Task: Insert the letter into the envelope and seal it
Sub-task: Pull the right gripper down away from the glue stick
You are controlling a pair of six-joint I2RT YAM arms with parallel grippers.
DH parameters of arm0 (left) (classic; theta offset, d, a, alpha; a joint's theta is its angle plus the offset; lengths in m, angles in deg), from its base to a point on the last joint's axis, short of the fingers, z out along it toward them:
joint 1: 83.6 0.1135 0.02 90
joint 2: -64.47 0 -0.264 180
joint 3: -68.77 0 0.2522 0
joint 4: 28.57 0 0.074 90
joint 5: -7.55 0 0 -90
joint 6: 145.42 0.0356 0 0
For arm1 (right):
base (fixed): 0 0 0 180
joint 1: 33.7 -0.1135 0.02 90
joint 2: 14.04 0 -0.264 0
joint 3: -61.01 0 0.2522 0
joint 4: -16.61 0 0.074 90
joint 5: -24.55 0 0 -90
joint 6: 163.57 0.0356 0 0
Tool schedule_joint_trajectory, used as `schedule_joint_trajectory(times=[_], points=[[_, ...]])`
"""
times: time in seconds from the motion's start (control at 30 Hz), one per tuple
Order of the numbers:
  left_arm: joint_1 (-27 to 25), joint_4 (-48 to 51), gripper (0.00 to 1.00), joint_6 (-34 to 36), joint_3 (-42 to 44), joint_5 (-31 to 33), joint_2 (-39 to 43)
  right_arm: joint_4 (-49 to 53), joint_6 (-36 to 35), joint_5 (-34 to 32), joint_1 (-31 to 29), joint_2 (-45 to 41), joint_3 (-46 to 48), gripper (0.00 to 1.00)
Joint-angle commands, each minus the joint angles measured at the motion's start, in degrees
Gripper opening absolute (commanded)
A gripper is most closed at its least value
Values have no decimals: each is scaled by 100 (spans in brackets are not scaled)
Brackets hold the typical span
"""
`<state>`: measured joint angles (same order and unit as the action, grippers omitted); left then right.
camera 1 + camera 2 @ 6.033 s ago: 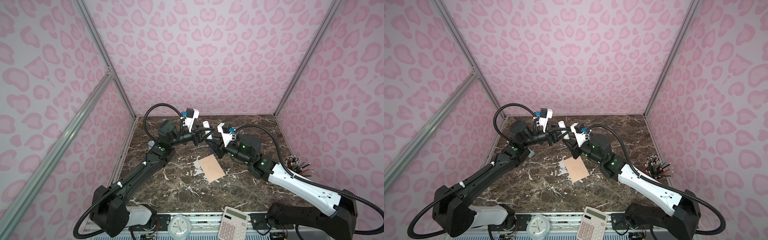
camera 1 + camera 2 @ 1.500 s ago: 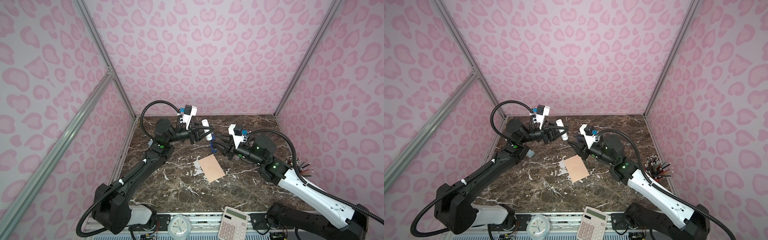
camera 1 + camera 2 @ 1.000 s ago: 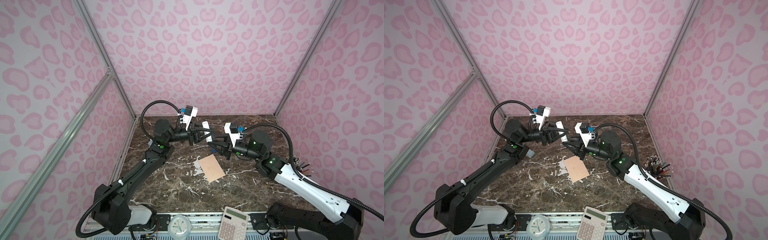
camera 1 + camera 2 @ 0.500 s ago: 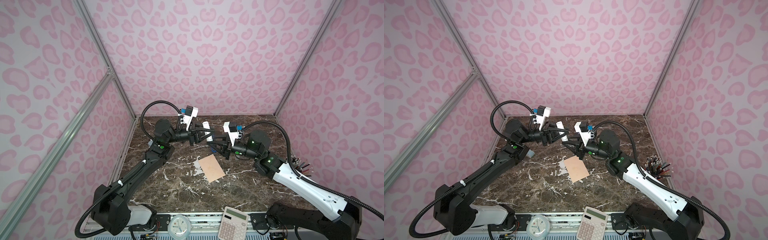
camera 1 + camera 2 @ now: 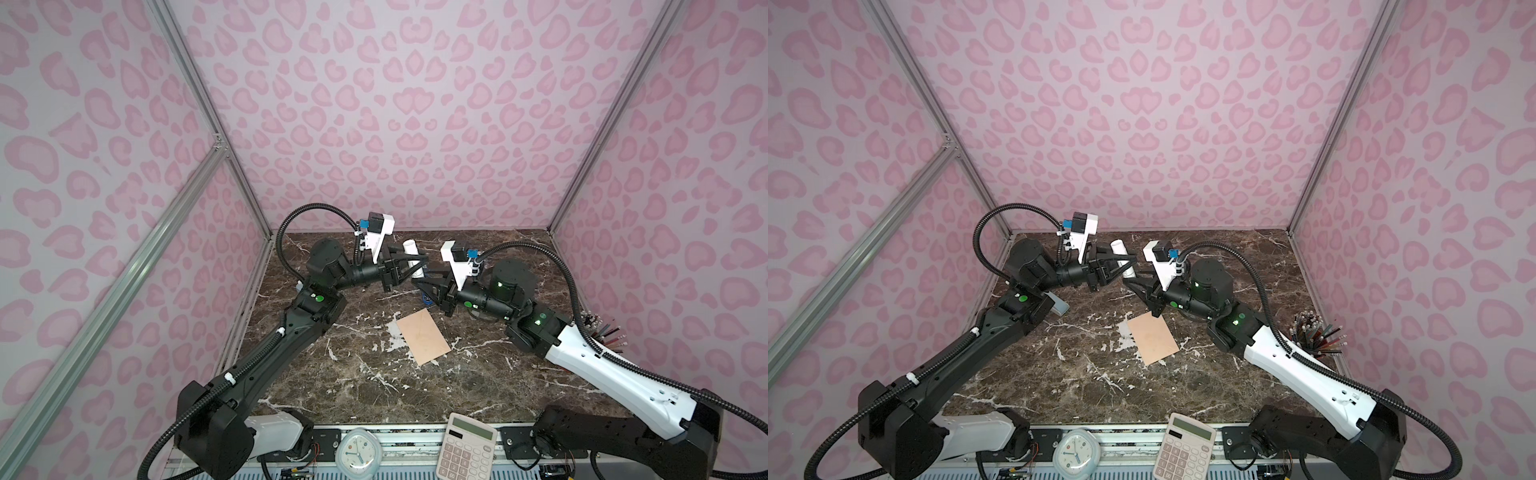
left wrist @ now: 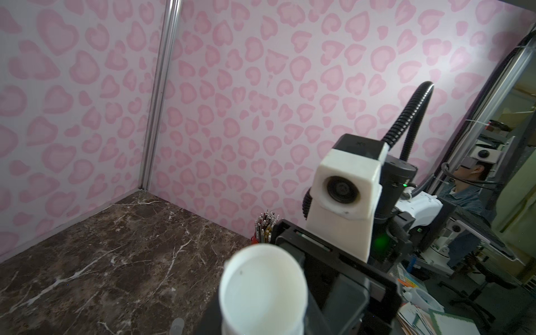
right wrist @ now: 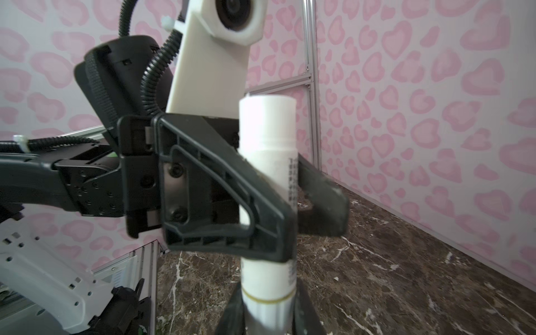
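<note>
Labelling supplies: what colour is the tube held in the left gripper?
White tube, thin gold ring near one end; clearest in the right wrist view.

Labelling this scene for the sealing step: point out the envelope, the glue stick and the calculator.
envelope (image 5: 423, 337): in a top view, its centre
glue stick (image 7: 266, 130): right wrist view, upper barrel
calculator (image 5: 462, 455): in a top view, its keypad

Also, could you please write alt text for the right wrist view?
The left hand clamps a white tube around its middle, and the right hand grips one end of it. Behind them are a dark marble table and pink heart-print walls.
</note>
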<state>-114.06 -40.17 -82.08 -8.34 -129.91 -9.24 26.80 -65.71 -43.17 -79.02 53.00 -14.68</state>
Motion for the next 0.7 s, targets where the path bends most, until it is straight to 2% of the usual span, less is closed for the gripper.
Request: schedule_joint_trajectory(times=[0.0, 0.33, 0.5, 0.67], points=[[-82, 470, 4, 648, -60, 828, 14, -36, -338, -788, -311, 75, -244, 19], [-153, 291, 4, 774, 139, 2153, 76, -491, -670, -3001, -1259, 202, -267, 16], [-153, 247, 4, 817, 183, 2452, 83, -652, -707, -3219, -1411, 232, -215, 19], [-153, 281, 4, 931, 257, 2473, 170, -537, -866, -3289, -1378, -54, 132, 34]])
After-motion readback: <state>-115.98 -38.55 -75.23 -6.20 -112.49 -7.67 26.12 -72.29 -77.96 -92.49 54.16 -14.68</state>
